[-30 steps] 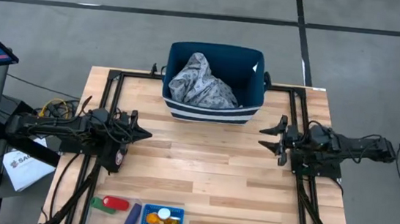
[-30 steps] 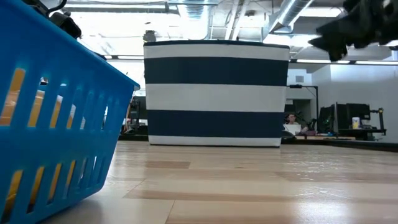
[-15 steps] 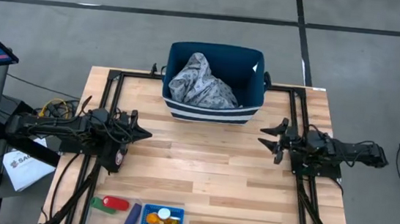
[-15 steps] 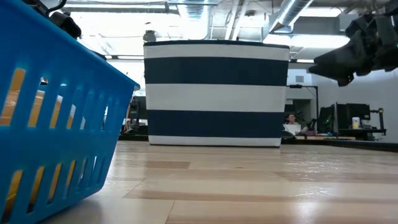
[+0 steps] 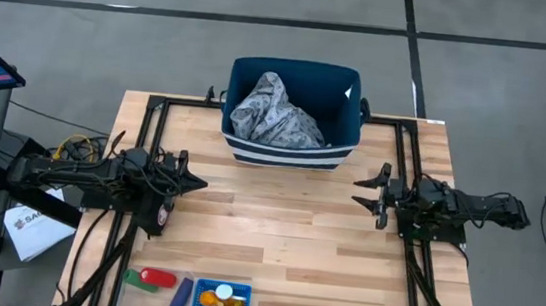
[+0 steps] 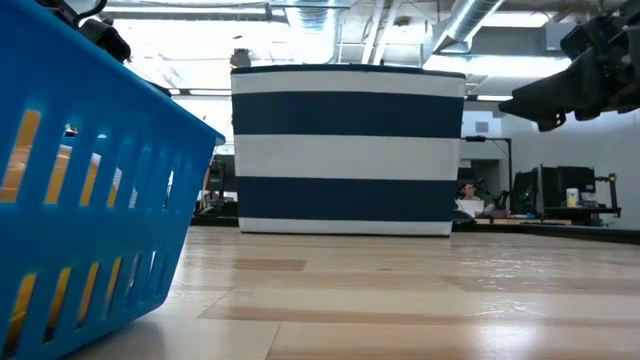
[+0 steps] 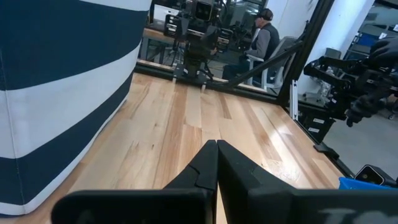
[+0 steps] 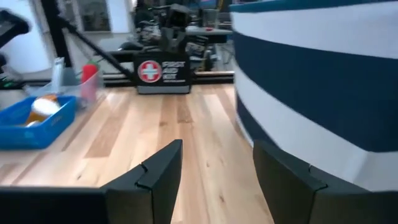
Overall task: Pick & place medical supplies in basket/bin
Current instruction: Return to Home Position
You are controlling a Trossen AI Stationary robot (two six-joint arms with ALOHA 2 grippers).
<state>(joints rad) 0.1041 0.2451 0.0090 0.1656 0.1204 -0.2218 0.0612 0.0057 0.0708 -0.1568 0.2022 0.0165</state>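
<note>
The small blue basket [image 5: 223,304] stands at the table's near edge and holds orange pill bottles [image 5: 211,299], one white-capped [image 5: 224,292]. The right wrist view shows this basket [image 8: 34,121] far off. Left of it in a clear plastic bin lie the red cylinder [image 5: 157,280], the green piece [image 5: 132,276] and a dark oblong item [image 5: 180,297]. My left gripper [image 5: 195,182] hovers shut over the table's left middle. My right gripper [image 5: 362,190] hovers open over the right middle, far from the supplies. In their wrist views the left fingers [image 7: 216,152] meet and the right gripper [image 8: 217,146] shows a wide gap.
A navy white-striped tub [image 5: 292,115] with crumpled grey cloth [image 5: 275,113] stands at the table's far edge, between the two arms. Black frame rails [image 5: 143,211] run along both sides of the table. Bare wood [image 5: 276,224] lies between the grippers. A person [image 7: 267,37] sits beyond the table.
My right gripper has come down a little above the table's right side and tipped to level, and its elbow has shifted slightly left toward the table. It stays open.
</note>
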